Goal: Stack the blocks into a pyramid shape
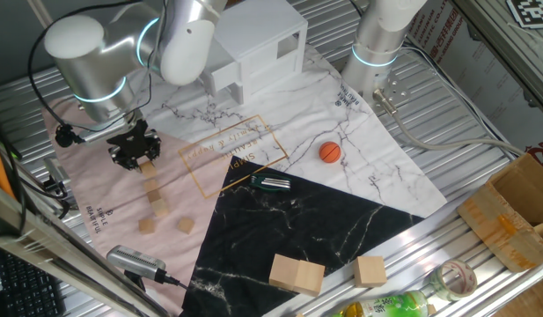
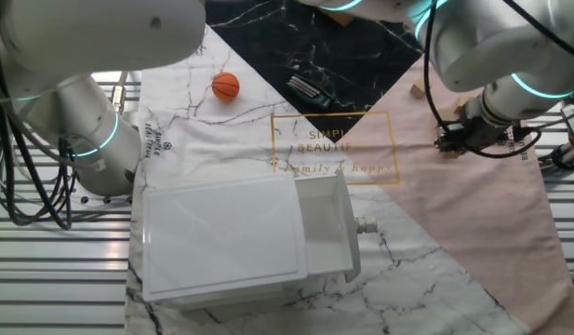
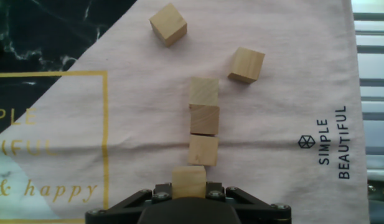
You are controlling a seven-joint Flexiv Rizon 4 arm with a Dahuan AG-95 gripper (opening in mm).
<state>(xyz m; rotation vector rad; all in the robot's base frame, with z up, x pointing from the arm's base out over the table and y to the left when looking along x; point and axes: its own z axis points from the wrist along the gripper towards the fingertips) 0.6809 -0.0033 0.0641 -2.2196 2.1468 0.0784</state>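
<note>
In the hand view my gripper (image 3: 189, 188) is shut on a small tan block (image 3: 189, 179), which sits between the two black fingers (image 3: 160, 190). Just ahead, three blocks (image 3: 204, 119) lie in a straight row on the pink cloth, touching or nearly so. Two more blocks lie loose beyond the row, one (image 3: 246, 65) to the right and one (image 3: 168, 24) further off to the left. In one fixed view the gripper (image 1: 139, 154) hangs low over the near end of the row (image 1: 154, 187), with the loose blocks (image 1: 185, 225) further along.
An orange ball (image 1: 330, 151) and a dark tool (image 1: 271, 183) lie mid-mat. Two larger wooden blocks (image 1: 297, 274) stand on the black marble patch. A white drawer unit (image 1: 262, 48) with its drawer open is at the back. A silver device (image 1: 135, 261) lies near the pink cloth's edge.
</note>
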